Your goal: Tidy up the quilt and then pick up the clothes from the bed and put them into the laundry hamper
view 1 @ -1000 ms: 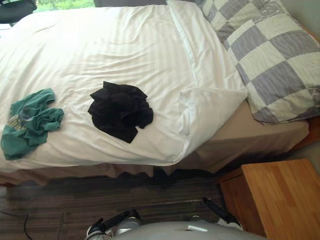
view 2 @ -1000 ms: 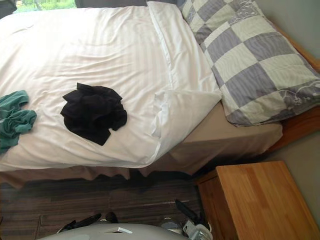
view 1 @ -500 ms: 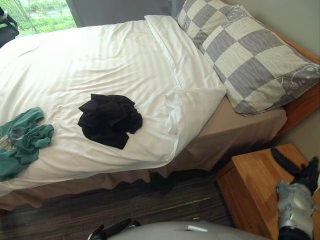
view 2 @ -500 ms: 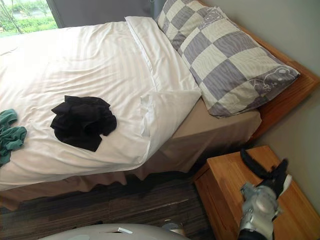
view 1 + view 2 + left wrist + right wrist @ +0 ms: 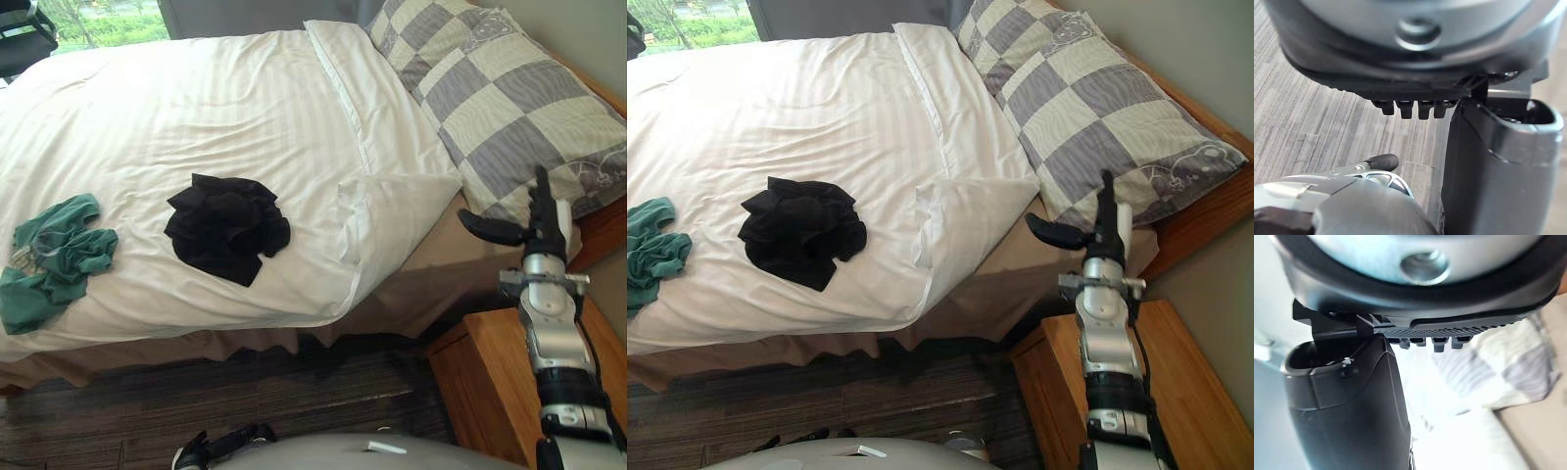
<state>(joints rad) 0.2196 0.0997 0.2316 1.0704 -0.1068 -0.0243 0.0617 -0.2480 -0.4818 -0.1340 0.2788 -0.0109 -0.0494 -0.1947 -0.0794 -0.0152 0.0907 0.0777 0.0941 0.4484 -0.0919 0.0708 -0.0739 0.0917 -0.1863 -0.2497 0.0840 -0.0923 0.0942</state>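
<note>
Ideally the right hand [image 5: 539, 227], raised empty with fingers straight and thumb spread, should pinch the folded-back corner [image 5: 397, 206] of the quilt [image 5: 225, 108] and draw it flat toward the pillow [image 5: 519, 108] without dragging the black garment [image 5: 230, 225] or green garment [image 5: 54, 259] lying on top; left hand [image 5: 223, 446] hangs low, relaxed.

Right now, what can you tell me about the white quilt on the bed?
The quilt is white, soft-looking cloth with faint woven stripes. It is spread over most of the bed and lightly wrinkled. Its near edge hangs over the bed's side. The corner by the checked pillow is folded back on itself, baring the tan sheet. A crumpled black garment lies on its middle and a green one near its left end. The open right hand is raised beside the folded corner, apart from it.
</note>
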